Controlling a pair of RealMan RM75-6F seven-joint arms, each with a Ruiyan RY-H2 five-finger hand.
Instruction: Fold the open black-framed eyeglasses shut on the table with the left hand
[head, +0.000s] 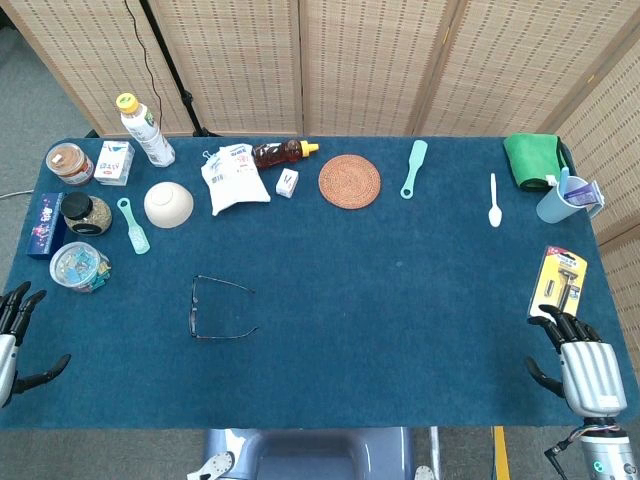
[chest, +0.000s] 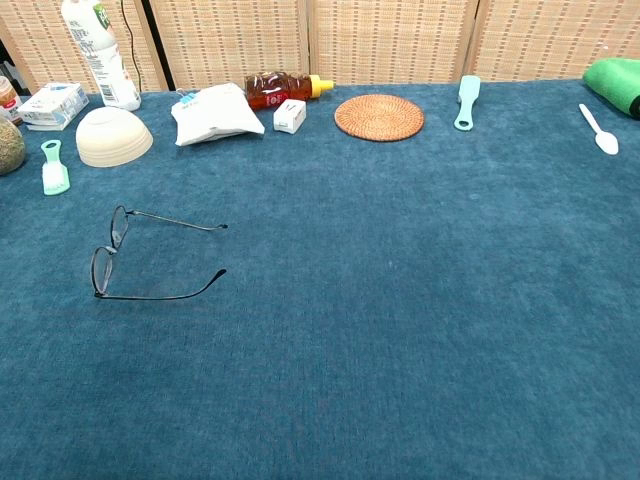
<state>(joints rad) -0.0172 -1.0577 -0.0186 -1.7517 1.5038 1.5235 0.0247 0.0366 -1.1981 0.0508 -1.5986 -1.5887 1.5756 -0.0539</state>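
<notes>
Two robot hands spread, left robot hand, right robot hand, eyeglasses open, untouched on table

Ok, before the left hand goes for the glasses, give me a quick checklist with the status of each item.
1. Eyeglasses open, both temples out: ok.
2. Glasses lying free on the table, nothing touching them: ok.
3. Left hand holds nothing, fingers apart: ok.
4. Path from left hand to glasses is bare cloth: ok; the candy tub sits farther back.
5. Right hand parked at the right side, holding nothing: ok.
6. Hinge condition: cannot tell.
</notes>
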